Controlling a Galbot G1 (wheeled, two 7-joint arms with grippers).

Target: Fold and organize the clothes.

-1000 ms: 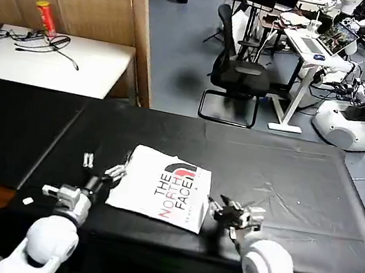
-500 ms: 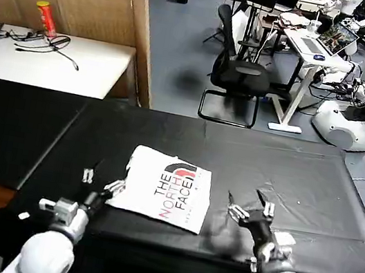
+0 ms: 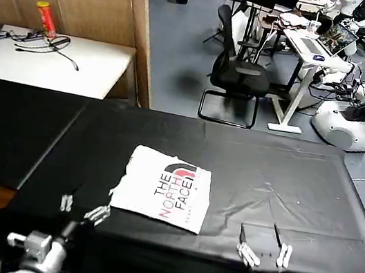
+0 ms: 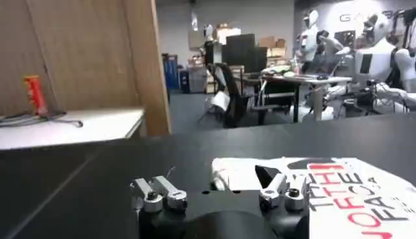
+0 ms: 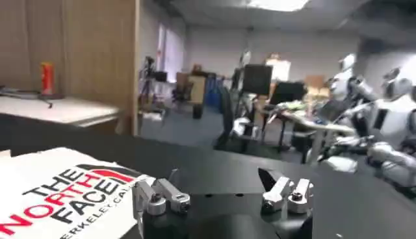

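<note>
Head view: the T-shirt (image 3: 163, 188) lies folded into a compact rectangle on the black table (image 3: 287, 182), near the middle and toward my edge, logo side up — "THE NORTH FACE" in black and red, with the lettering running sideways from where I look. Some small wrinkles along its left edge.

My left gripper (image 3: 79, 208) sits low at the near table edge, to the left of the shirt's near-left corner and apart from it. Fingers spread, nothing between them. My right gripper (image 3: 262, 248) is at the near edge too, off to the right of the shirt and well clear — also spread wide and empty.

Left wrist view: both of my fingers (image 4: 159, 193) stand apart over the black cloth, the shirt (image 4: 325, 188) lying just ahead and to one side, its red and black letters partly in frame.

Right wrist view: my right gripper (image 5: 224, 195) is open with bare table between the tips; the shirt (image 5: 58, 188) lies to one side, logo plainly readable.

Behind the black table, a white table (image 3: 48, 58) carries cables and a red can (image 3: 46, 19).
</note>
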